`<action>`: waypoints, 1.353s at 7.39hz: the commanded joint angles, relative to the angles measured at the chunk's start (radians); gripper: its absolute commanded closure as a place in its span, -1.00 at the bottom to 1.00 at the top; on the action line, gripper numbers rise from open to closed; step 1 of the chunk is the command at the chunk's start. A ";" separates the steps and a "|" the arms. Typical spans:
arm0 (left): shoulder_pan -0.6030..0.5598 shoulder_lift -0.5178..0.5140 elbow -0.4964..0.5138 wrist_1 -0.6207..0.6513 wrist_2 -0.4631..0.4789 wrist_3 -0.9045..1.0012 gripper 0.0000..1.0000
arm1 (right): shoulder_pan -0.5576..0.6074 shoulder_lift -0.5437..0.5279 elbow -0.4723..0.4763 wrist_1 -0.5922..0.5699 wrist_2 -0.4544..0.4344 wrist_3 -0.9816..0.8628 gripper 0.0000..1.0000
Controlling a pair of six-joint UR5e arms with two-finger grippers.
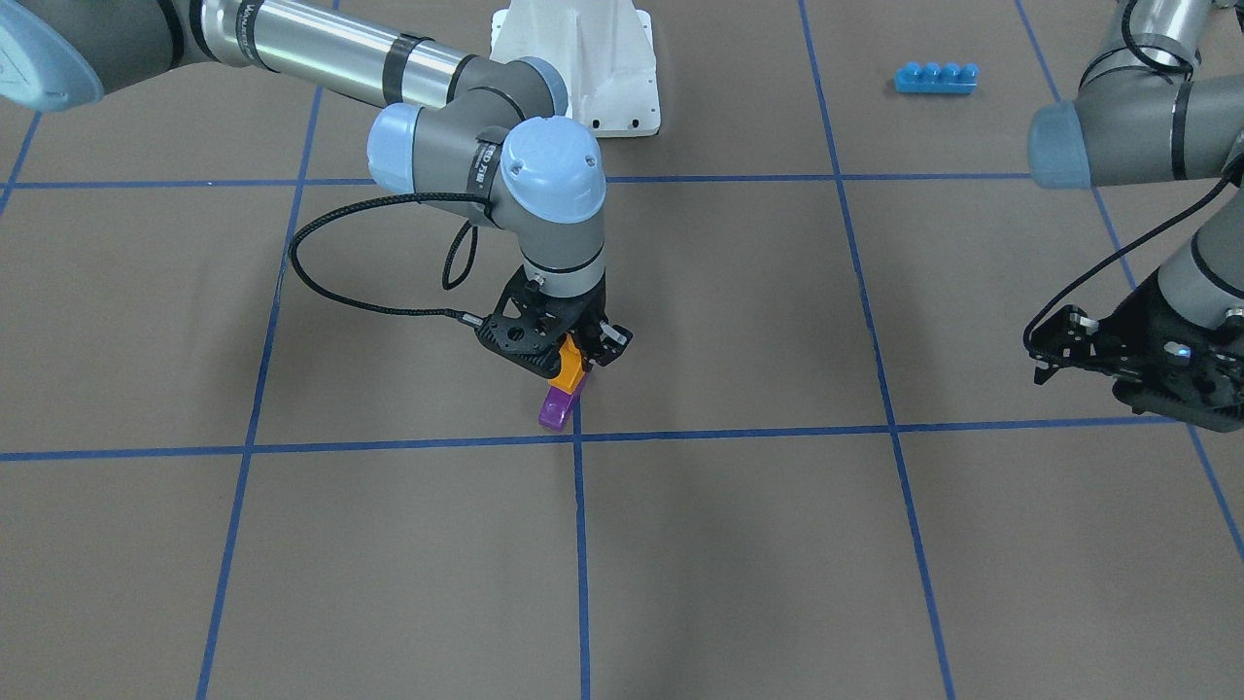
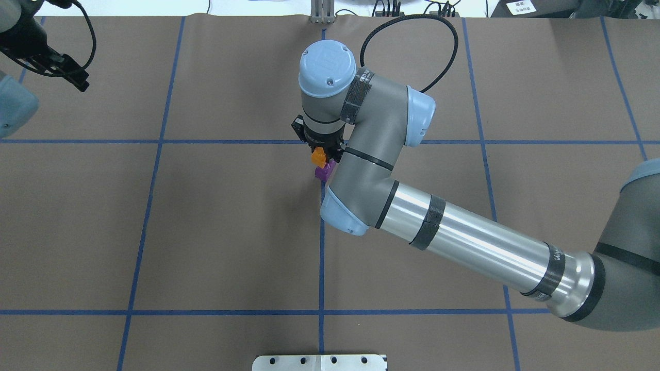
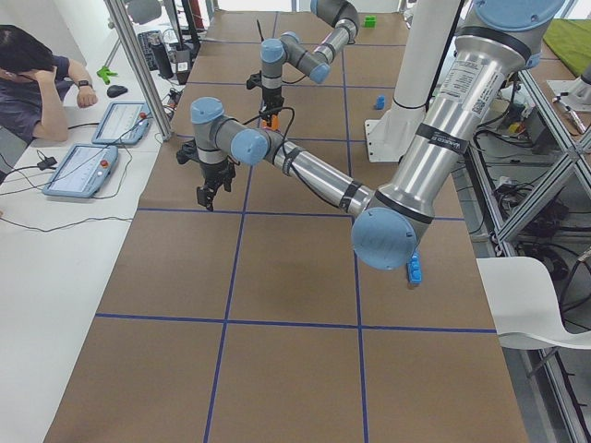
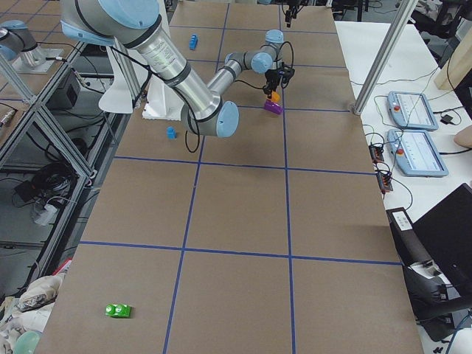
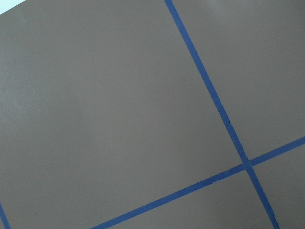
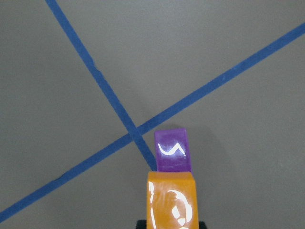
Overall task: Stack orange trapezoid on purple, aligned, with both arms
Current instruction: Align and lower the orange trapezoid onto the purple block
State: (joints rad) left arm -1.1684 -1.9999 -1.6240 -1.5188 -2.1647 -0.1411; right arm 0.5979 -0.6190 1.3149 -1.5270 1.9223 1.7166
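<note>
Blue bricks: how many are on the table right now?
2. A long blue four-stud brick lies on the robot's left side, close to the robot. A small blue brick sits close to the robot on its right side. More may be hidden from these views.

orange trapezoid (image 1: 571,364) just above purple (image 1: 556,409)

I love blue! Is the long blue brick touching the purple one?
No, the long blue brick lies far from the purple brick, up near the white robot base.
</note>
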 commanded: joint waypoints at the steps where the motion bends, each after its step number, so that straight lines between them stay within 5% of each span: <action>1: 0.001 0.000 0.003 -0.001 0.000 0.000 -1.00 | -0.001 -0.002 -0.005 0.001 0.000 0.000 1.00; 10: 0.003 0.000 0.001 0.000 0.000 -0.005 -1.00 | -0.018 -0.005 -0.014 0.001 -0.008 0.001 1.00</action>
State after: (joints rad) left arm -1.1659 -2.0003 -1.6229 -1.5186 -2.1644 -0.1456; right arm 0.5841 -0.6233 1.3013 -1.5263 1.9191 1.7181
